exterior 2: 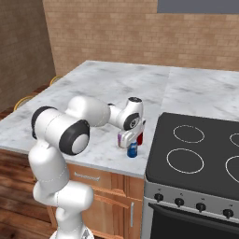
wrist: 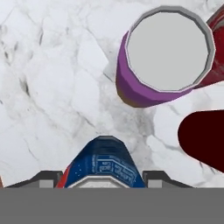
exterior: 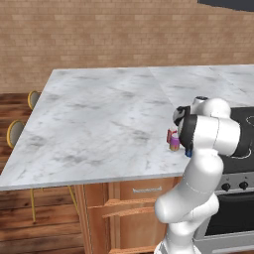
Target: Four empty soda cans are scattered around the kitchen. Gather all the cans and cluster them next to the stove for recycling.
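Blue can [wrist: 103, 164] is seen clamped between the fingers [wrist: 43, 179] in the hand view, one dark fingertip on each side of it, top rim toward the camera. In the right base view the same blue can [exterior 2: 132, 150] is seen standing upright on the marble counter [exterior 2: 93, 84], just beside the left edge of the stove [exterior 2: 196, 154], directly under the gripper [exterior 2: 132, 140]. Whether it is resting on the counter or held just above cannot be told.

Pink-purple can [wrist: 164, 57] is seen upright on the counter, close to the blue can on the side away from the stove front; grey top and purple wall with a yellowish base are visible. In the left base view it [exterior: 174, 142] is seen just left of the arm's forearm, near the stove [exterior: 245, 116] edge.

Red cans: one [wrist: 216, 26] is seen touching or nearly touching the pink-purple can, partly cut off by the frame edge. A second dark red shape [wrist: 203, 140] is seen near the blue can; its outline is too blurred for orientation to be told. In the right base view a red can [exterior 2: 139, 137] is glimpsed behind the gripper, next to the stove edge.

All cans are clustered on the counter strip left of the stove. Arm is bent low over the cluster, hand pointed down.
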{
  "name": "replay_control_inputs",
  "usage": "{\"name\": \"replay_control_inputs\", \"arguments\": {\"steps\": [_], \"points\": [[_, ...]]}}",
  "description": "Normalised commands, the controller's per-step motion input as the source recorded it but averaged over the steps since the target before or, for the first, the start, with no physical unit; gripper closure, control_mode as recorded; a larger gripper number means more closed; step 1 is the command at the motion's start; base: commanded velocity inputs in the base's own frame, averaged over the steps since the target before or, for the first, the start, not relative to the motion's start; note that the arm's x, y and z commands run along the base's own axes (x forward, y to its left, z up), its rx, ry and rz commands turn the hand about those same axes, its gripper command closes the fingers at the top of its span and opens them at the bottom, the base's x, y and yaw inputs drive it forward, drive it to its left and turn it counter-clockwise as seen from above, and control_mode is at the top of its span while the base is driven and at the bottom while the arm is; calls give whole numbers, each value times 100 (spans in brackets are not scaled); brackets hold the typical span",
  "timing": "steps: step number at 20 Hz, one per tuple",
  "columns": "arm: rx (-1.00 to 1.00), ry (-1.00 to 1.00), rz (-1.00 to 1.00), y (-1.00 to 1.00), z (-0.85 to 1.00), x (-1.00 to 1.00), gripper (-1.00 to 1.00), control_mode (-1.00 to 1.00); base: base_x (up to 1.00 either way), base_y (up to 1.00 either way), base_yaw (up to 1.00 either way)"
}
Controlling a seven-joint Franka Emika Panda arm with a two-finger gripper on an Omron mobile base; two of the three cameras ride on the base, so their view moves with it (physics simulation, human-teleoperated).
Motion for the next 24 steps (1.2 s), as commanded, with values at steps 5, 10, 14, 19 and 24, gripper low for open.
{"name": "replay_control_inputs", "arguments": {"steps": [5, 10, 14, 19, 24], "points": [[0, -6, 7, -5, -18, 0, 100, -100, 0, 0, 0], [0, -4, 6, 0, -18, 0, -100, -100, 0, 0, 0], [0, -3, 5, 0, 0, 0, -100, -100, 0, 0, 0], [0, 0, 7, 7, 5, 0, -100, -100, 0, 0, 0], [0, -2, 6, 19, 11, 0, -100, -100, 0, 0, 0]]}}
